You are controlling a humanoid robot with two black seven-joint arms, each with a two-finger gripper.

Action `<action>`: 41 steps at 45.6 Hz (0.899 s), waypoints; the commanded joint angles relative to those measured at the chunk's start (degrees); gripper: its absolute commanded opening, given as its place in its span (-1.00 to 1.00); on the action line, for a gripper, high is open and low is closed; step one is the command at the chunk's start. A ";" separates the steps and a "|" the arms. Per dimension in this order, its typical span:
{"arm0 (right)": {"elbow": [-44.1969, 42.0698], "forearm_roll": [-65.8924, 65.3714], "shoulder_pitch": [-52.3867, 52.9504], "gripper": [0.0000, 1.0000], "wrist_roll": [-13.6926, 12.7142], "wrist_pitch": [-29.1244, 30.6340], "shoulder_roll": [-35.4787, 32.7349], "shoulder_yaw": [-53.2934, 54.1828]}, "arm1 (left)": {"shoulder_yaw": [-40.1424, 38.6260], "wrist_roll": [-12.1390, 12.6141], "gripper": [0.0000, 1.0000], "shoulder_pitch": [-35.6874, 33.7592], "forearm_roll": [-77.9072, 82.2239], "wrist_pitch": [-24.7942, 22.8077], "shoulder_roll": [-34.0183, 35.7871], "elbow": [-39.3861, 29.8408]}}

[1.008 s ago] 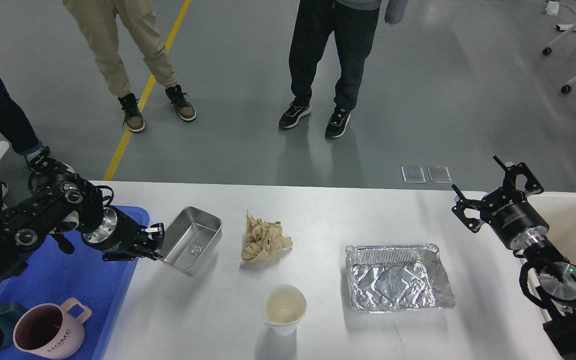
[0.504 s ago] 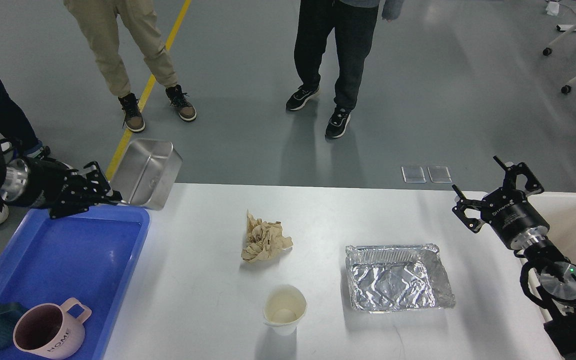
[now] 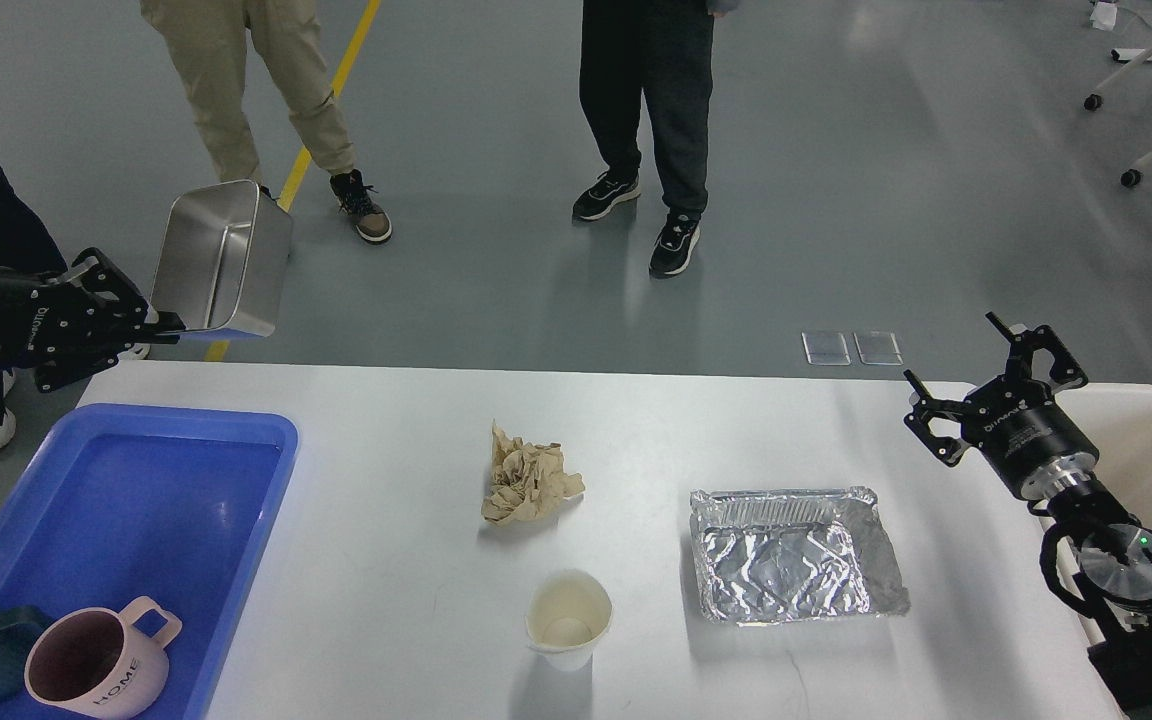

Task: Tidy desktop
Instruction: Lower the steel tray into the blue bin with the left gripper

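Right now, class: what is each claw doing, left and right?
Left claw: closed on the rim of the steel tray, raised clear of the desktop.
Right claw: open, holding nothing.

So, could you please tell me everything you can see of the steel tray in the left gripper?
The steel tray is a shiny, rectangular metal pan with rounded corners and a rolled rim, apparently empty. The left gripper pinches its near rim, holding it in the air, tipped steeply with its open side facing the camera. It hangs above the far left corner of the desktop, beyond the blue bin, touching nothing else.
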 commanded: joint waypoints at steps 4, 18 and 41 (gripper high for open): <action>0.02 0.00 -0.05 1.00 -0.02 0.03 0.06 0.00 | 1.07 1.54 -1.00 1.54 3.41 0.01 3.28 0.23; 0.02 0.00 -0.05 1.00 0.07 0.11 0.42 0.00 | 1.68 1.63 -1.00 4.27 12.03 0.01 8.64 1.46; -0.16 0.00 0.12 1.00 -0.02 0.11 2.26 -0.17 | 2.29 1.10 -1.00 6.82 20.82 4.12 3.90 10.07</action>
